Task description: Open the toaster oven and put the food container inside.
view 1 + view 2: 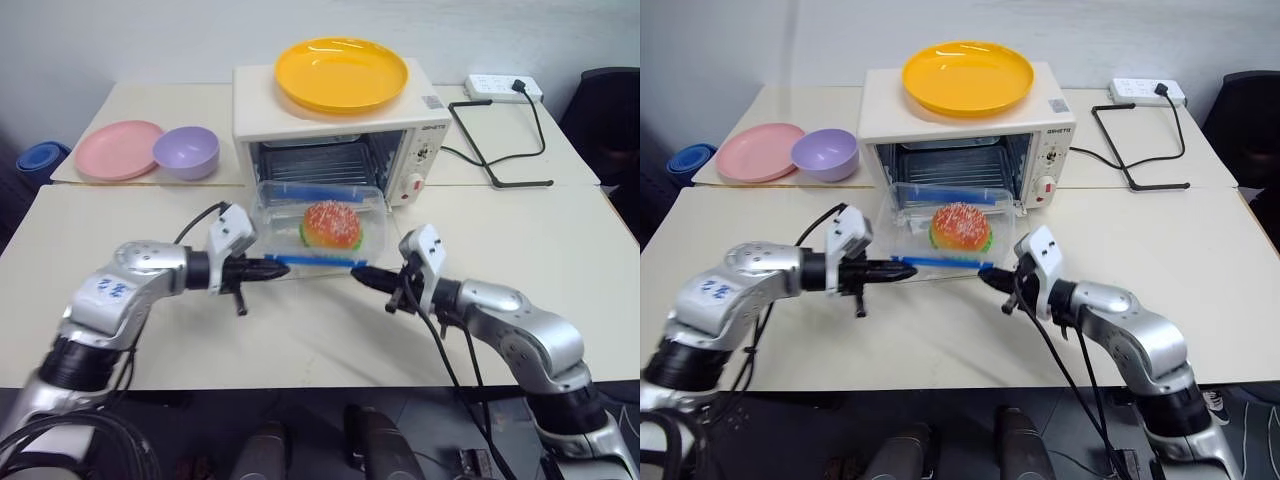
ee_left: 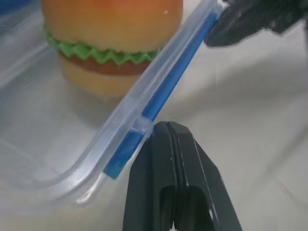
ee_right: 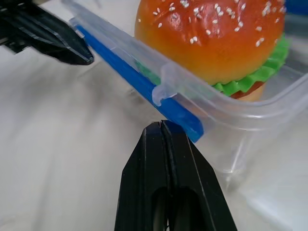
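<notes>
1. Food container (image 1: 318,226): clear, burger inside, on the lowered door of the toaster oven (image 1: 335,135).
2. Left gripper (image 1: 283,267), right gripper (image 1: 357,272): fingers closed, empty, tips at the container's near blue clip (image 2: 166,86).

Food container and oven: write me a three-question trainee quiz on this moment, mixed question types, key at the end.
1. True or false: the toaster oven door is down.
2. What lies on top of the oven? A) pink plate B) yellow plate C) purple bowl
3. Fill in: both the left gripper and the right gripper are ____ at the near blue clip of the food container.

Key: 1 true. 2 B, the yellow plate. 3 shut.
</notes>
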You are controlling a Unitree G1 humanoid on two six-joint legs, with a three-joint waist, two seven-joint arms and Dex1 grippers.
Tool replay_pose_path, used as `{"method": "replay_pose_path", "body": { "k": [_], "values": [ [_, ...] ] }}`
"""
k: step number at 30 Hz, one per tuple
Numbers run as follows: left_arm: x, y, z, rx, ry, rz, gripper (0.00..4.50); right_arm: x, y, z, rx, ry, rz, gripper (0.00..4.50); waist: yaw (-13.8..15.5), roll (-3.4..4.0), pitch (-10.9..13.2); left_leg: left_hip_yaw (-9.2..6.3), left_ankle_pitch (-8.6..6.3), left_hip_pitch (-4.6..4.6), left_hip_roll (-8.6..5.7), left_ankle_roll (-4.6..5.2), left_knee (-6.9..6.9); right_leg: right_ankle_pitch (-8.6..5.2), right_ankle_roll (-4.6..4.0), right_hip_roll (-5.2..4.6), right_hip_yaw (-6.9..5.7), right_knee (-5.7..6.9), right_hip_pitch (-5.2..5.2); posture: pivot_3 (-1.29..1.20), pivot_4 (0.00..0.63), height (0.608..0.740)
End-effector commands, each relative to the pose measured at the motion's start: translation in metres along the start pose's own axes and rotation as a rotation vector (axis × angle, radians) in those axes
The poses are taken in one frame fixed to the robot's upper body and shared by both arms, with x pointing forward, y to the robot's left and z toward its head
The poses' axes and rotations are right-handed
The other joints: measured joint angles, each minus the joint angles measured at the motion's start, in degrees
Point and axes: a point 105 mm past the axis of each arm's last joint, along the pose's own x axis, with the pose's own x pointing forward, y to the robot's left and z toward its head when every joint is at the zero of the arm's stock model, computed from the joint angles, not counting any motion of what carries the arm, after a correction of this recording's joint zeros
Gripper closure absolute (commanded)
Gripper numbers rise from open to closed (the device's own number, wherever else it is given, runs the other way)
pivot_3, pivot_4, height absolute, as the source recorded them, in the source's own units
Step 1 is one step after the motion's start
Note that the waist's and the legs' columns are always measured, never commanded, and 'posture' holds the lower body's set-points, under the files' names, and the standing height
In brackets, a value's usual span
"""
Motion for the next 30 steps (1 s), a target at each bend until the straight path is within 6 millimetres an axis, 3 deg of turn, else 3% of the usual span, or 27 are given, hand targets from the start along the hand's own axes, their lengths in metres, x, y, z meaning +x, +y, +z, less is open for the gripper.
{"method": "replay_pose_path", "body": {
  "k": [1, 12, 17, 20, 24, 27, 30],
  "values": [
    [0.006, 0.011, 0.014, 0.042, -0.046, 0.073, 4.5, 0.008, -0.016, 0.013, -0.038, -0.05, -0.073, 4.47, -0.09, 0.0, 0.0, 0.0, 0.0, 0.0, 0.0, 0.0, -0.02, 0.0, 0.0, 0.0, 0.0, 0.01, -0.01, 0.0, 0.15, 0.74],
    [0.027, 0.068, 0.04, -0.013, -0.176, 0.338, 4.5, 0.053, -0.059, 0.036, -0.033, -0.16, -0.231, 4.47, -0.13, 0.01, 0.0, 0.02, 0.02, 0.02, -0.02, -0.04, -0.01, 0.01, 0.01, 0.0, -0.01, 0.15, -0.06, 0.0, 0.15, 0.74],
    [0.026, 0.066, 0.048, -0.01, -0.214, 0.297, 4.5, 0.06, -0.072, 0.042, -0.03, -0.185, -0.253, 4.47, -0.24, 0.01, 0.0, 0.02, 0.03, -0.04, -0.02, -0.07, -0.08, 0.04, 0.04, -0.02, -0.01, 0.27, -0.1, 0.0, 0.15, 0.74],
    [0.005, 0.057, 0.056, 0.016, -0.243, 0.249, 4.5, 0.05, -0.067, 0.047, -0.05, -0.198, -0.21, 4.47, -0.51, 0.01, 0.0, 0.01, 0.03, -0.11, 0.0, -0.09, -0.1, 0.04, 0.05, -0.03, -0.01, 0.2, -0.13, 0.0, 0.15, 0.74],
    [-0.039, 0.036, 0.056, 0.037, -0.235, 0.178, 4.5, 0.017, -0.043, 0.045, -0.072, -0.182, -0.091, 4.47, -1.41, 0.02, -0.01, -0.02, -0.01, -0.27, 0.1, -0.14, -0.21, 0.03, 0.05, -0.03, 0.01, 0.12, -0.29, 0.0, 0.15, 0.74],
    [-0.074, 0.027, 0.041, 0.086, -0.127, 0.164, 3.89, -0.01, -0.021, 0.032, -0.081, -0.121, -0.007, 4.5, -1.59, 0.03, 0.0, 0.0, -0.1, -0.26, 0.19, -0.16, -0.27, -0.01, 0.01, 0.02, 0.01, 0.01, -0.31, 0.0, 0.15, 0.74],
    [-0.107, 0.017, 0.028, 0.113, -0.03, 0.137, 3.02, -0.031, -0.007, 0.007, -0.078, -0.016, 0.028, 4.5, -1.5, 0.03, 0.0, 0.02, -0.11, -0.17, 0.2, -0.13, -0.26, -0.04, -0.04, 0.04, -0.01, 0.06, -0.26, 0.0, 0.15, 0.74]
  ]
}}
